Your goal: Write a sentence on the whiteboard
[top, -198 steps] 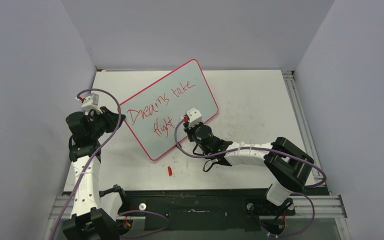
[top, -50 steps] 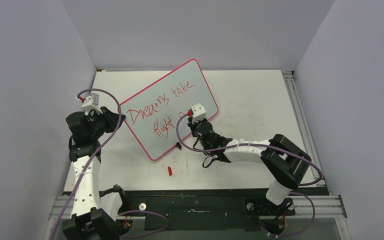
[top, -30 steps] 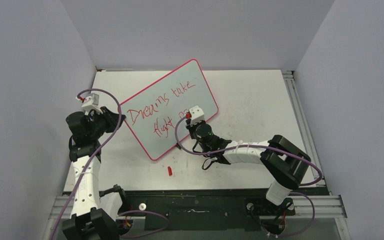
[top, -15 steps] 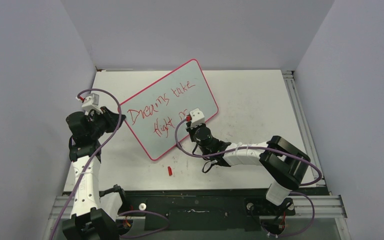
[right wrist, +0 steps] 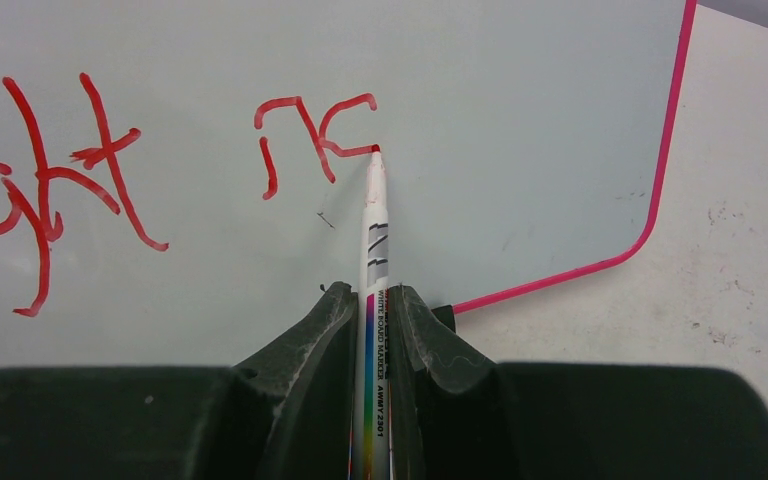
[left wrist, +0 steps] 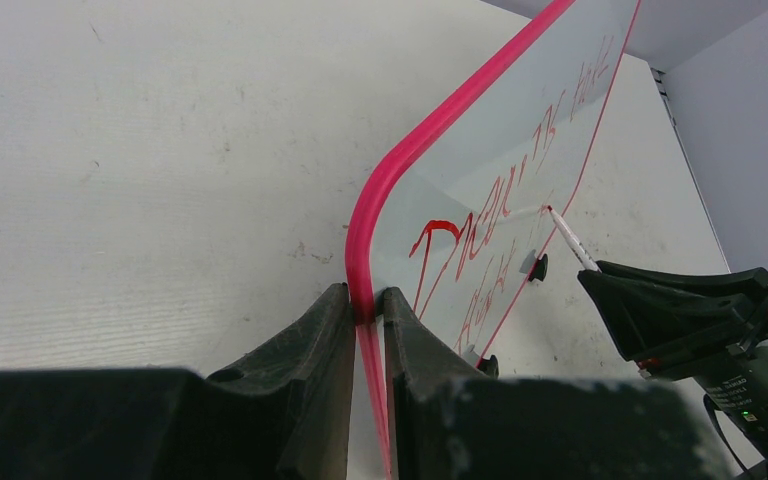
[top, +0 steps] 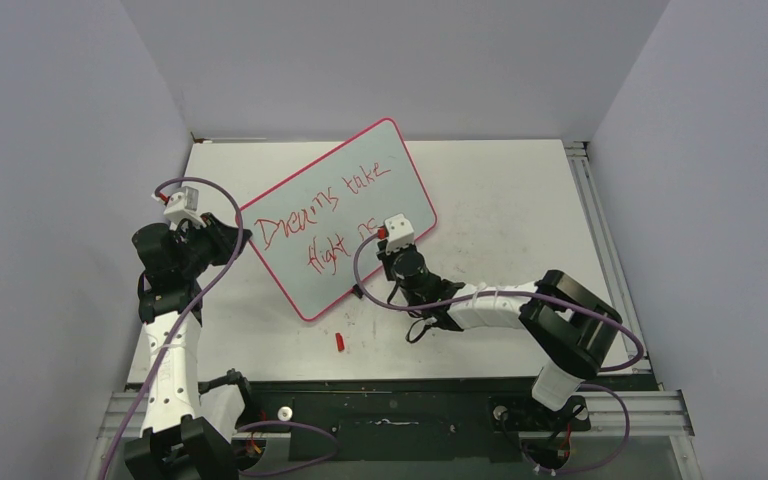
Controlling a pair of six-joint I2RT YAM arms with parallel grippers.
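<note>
The whiteboard point(top: 355, 205) stands tilted on the table, pale with a red-pink rim, and carries red writing "Dreams take flight" plus fresh strokes. My left gripper point(left wrist: 367, 300) is shut on the board's rim point(left wrist: 360, 240) at its left corner. My right gripper point(right wrist: 372, 300) is shut on a white whiteboard marker point(right wrist: 373, 215). The marker's red tip touches the board point(right wrist: 520, 120) at the end of the newest strokes, right of "flight". In the top view the right gripper point(top: 388, 248) sits at the board's lower right part, and the left gripper point(top: 235, 235) at its left end.
A small red marker cap point(top: 340, 342) lies on the white table point(top: 520, 200) in front of the board. Two black clip feet point(left wrist: 536, 266) show on the board's lower edge. Grey walls enclose the table on three sides. A metal rail runs along the right edge.
The right gripper has moved the marker a little to the right along the board, adding red strokes after "flight". The left gripper and the board have stayed still.
</note>
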